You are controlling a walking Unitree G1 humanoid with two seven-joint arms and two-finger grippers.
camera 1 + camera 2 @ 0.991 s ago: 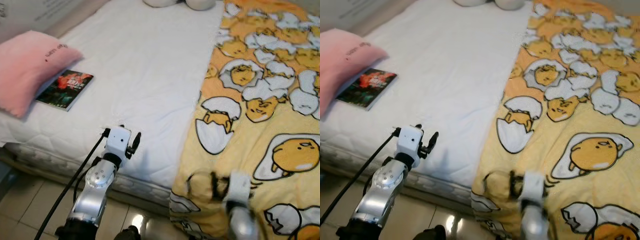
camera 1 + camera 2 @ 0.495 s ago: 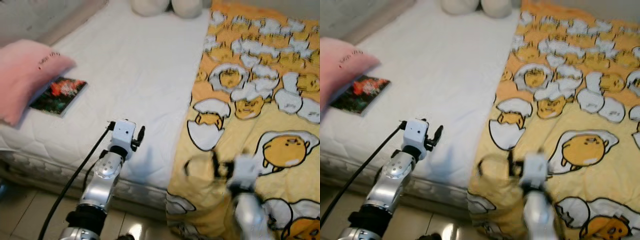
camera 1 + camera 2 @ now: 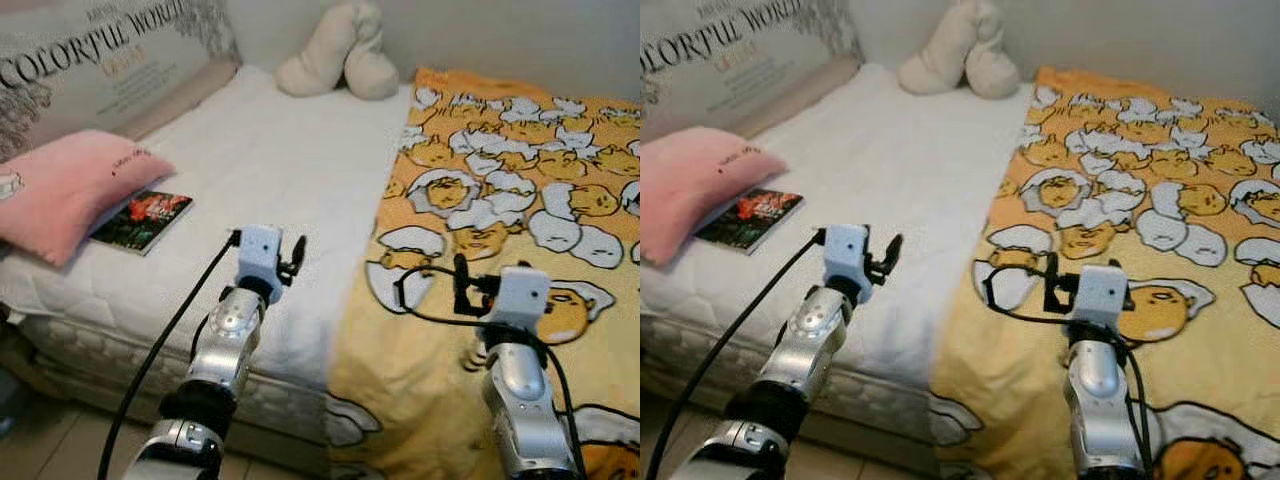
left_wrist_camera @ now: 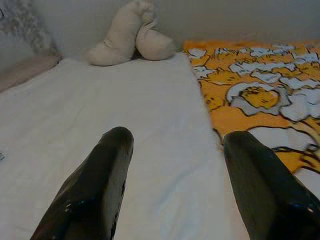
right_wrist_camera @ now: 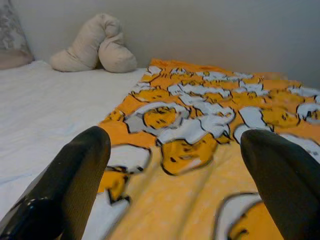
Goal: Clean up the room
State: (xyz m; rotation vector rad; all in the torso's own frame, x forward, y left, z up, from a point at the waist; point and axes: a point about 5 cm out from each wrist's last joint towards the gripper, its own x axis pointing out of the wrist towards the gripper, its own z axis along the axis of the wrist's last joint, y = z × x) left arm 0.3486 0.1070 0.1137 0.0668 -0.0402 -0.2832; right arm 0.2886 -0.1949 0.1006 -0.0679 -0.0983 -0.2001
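Two grippers — left [image 4: 172, 145], right [image 5: 172, 150] — fingers wide, empty, blanket [image 3: 500, 200] lengthwise toward wall.

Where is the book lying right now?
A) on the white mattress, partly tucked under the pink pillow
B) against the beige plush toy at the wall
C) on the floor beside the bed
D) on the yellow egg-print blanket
A: the book lies flat on the white mattress, its near-left corner slipped under the edge of the pink pillow, well away from the blanket.
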